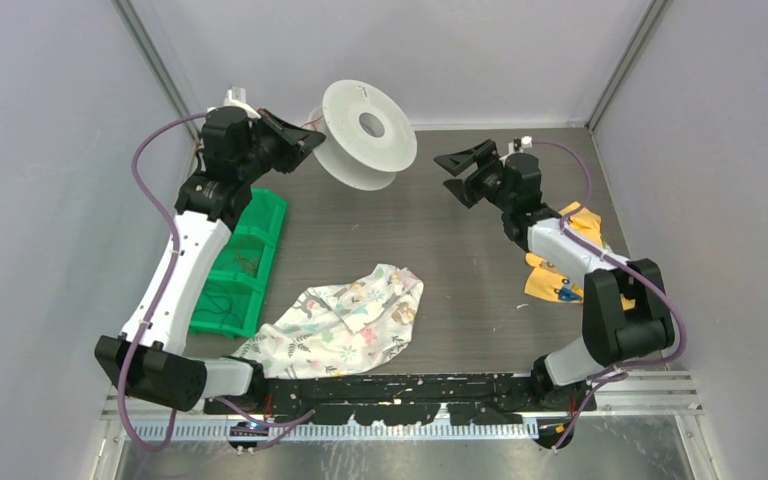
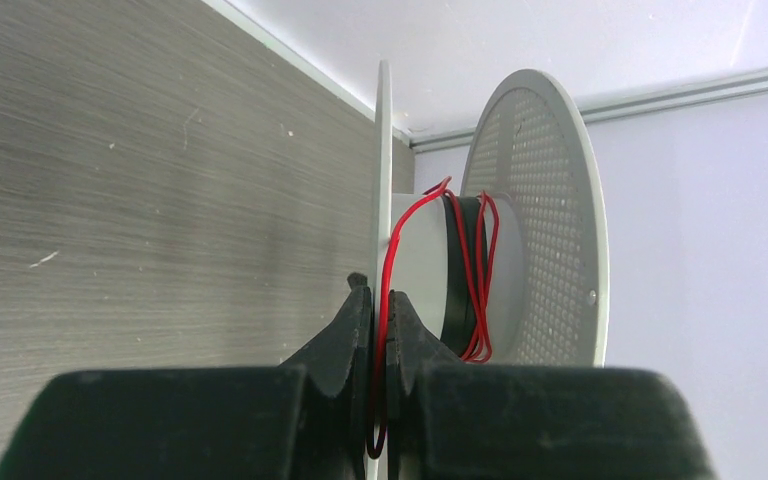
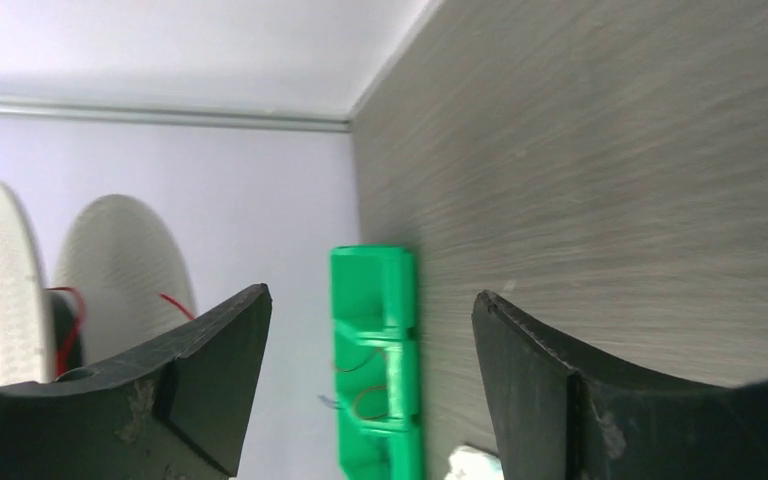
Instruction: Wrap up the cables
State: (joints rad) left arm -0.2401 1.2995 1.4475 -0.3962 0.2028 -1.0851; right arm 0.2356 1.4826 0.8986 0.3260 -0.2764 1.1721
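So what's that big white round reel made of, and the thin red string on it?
The white round reel looks like matte plastic: stiff, with a moulded grid of tiny holes in its flange. The thin red strand looks like plastic-coated wire, smooth and holding springy loops; any metal core is hidden.

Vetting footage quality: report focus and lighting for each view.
Top external: evenly lit, sharp, only faint shadows. Left wrist: red wire crisp, left gripper a dark mass up close. Right wrist: green bin clear, spool pale and soft beyond the open right gripper.

Cables [image 2: 478,340] on spool [image 1: 368,135] at rear, bin [image 1: 272,215] left, cloth [image 1: 345,322] near front
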